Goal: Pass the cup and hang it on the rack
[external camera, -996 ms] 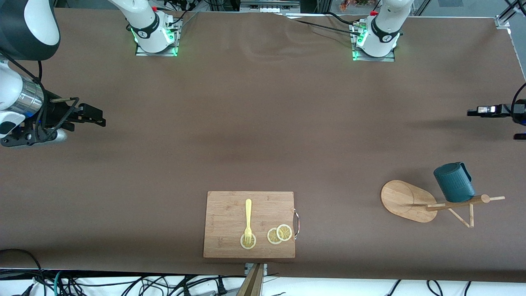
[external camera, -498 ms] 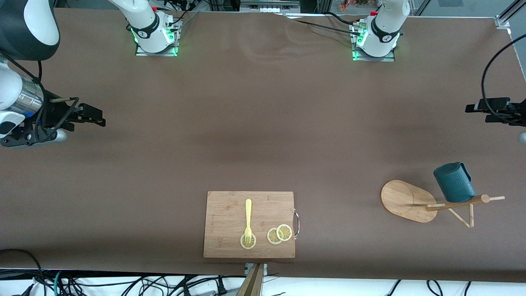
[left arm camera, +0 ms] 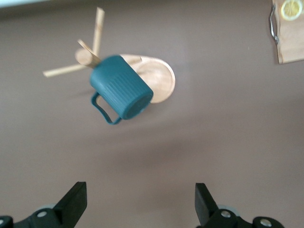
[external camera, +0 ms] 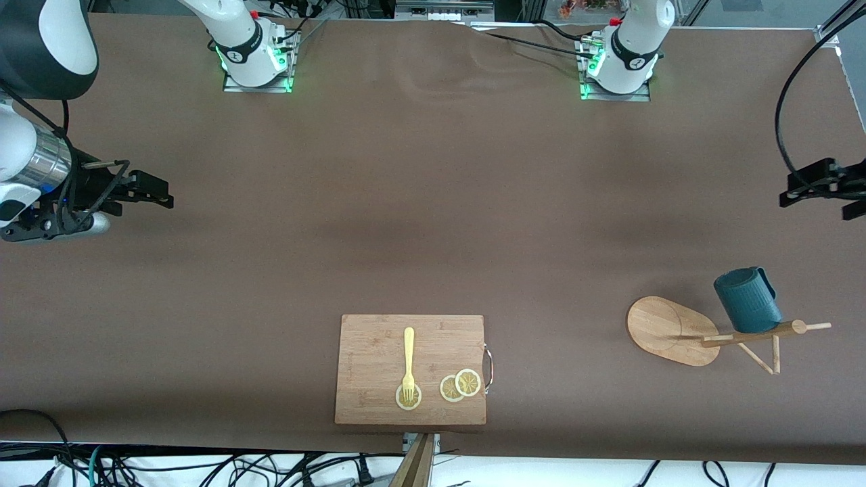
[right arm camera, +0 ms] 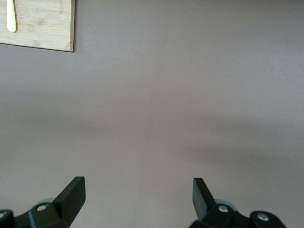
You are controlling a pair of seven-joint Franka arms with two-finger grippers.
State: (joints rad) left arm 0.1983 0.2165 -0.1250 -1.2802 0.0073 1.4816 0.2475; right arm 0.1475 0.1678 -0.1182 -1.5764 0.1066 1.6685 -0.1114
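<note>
The right gripper (external camera: 159,193) hangs over bare brown table cloth (external camera: 433,203) at the right arm's end, fingers spread wide and empty. A rectangular bamboo cutting board (external camera: 379,352) carries a yellow plastic fork (external camera: 408,362) and lemon slices (external camera: 460,385). The light wooden peg rack (external camera: 703,335) with its oval base stands at the left arm's end; the ribbed dark teal cup (external camera: 746,299) hangs on it with its mouth over a peg. The left gripper (left arm camera: 141,209), partly cut off in the front view, is released and open.
</note>
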